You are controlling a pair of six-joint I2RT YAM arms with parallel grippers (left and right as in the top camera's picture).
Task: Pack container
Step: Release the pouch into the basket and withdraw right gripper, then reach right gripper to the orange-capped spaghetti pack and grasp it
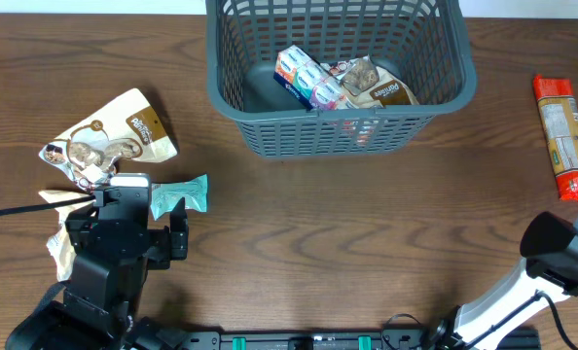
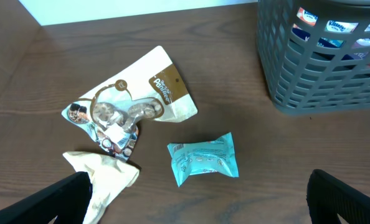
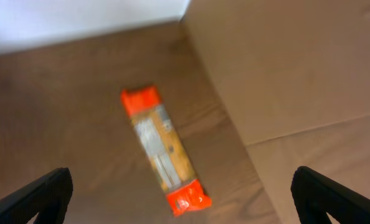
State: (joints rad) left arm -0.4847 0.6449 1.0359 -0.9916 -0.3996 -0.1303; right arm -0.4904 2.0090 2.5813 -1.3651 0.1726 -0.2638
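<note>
The grey-blue slotted container [image 1: 270, 117] stands at the table's far middle and holds a blue-white packet [image 1: 308, 80] and a brown-cream pouch [image 1: 375, 83]; its corner shows in the left wrist view [image 2: 309, 81]. My left gripper [image 2: 194, 202] is open and empty, well short of a teal packet [image 2: 205, 158], which also shows overhead [image 1: 184, 193]. A brown-cream pouch [image 2: 138, 102] and a crumpled cream wrapper [image 2: 104, 177] lie to its left. My right gripper [image 3: 182, 199] is open and empty above an orange packet [image 3: 163, 149], which lies at the far right overhead [image 1: 564, 136].
The table's right edge runs diagonally past the orange packet [image 3: 235, 124], with a tan side wall beyond it. The left arm's body [image 1: 109, 262] covers the near-left table. The right arm [image 1: 552, 267] sits at the near-right corner.
</note>
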